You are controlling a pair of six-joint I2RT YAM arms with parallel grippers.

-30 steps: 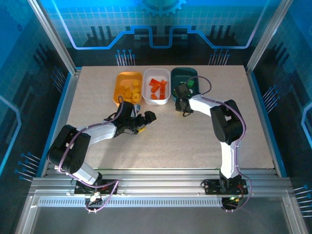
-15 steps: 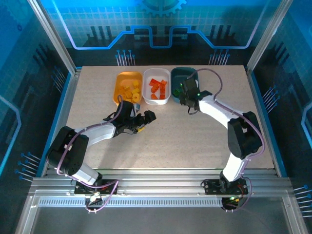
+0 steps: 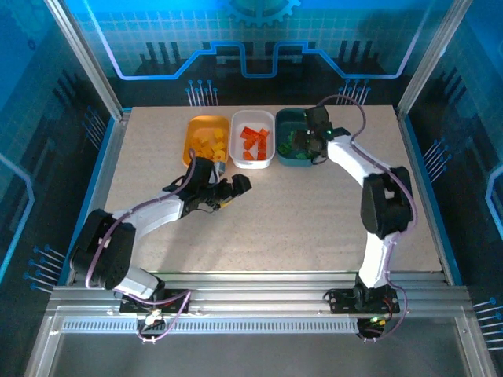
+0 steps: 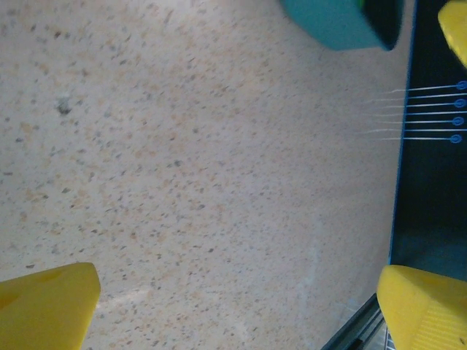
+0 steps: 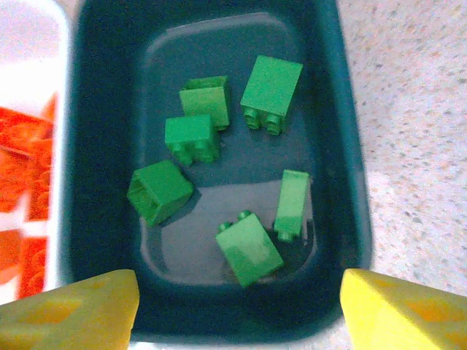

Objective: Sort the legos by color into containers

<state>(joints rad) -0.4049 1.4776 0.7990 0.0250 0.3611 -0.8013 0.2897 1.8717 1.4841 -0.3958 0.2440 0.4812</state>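
— How is your right arm set?
— It rises from its base at the near right edge, bends at the elbow, and the forearm reaches far and left. My right pincer [image 3: 299, 142] hangs over the dark teal-green rounded plastic tray [image 3: 287, 115]. That tray is the rightmost of three in a row at the far side of the speckled beige tabletop [image 3: 314, 228].

— Is it gripping anything?
— No. In the right wrist view my yellow fingertips [image 5: 73, 310] stand wide apart, one by each near corner of that tray, with no brick between them. Six small green plastic bricks [image 5: 191, 137] lie loose on its floor, some tipped on their sides.

— And the left arm?
— It lies low, the forearm stretched right toward the middle of the table. My left pincer [image 3: 236, 194] sits just on the near side of the white rounded plastic tray [image 3: 252, 115]. It is spread wide too, and empty, over bare tabletop.

— Where are the other bricks?
— The small orange-red plastic bricks [image 3: 253, 141] lie in the white tray. The small yellow plastic bricks [image 3: 211, 145] lie in the orange-yellow rounded plastic tray [image 3: 196, 124] at the left end of the row.
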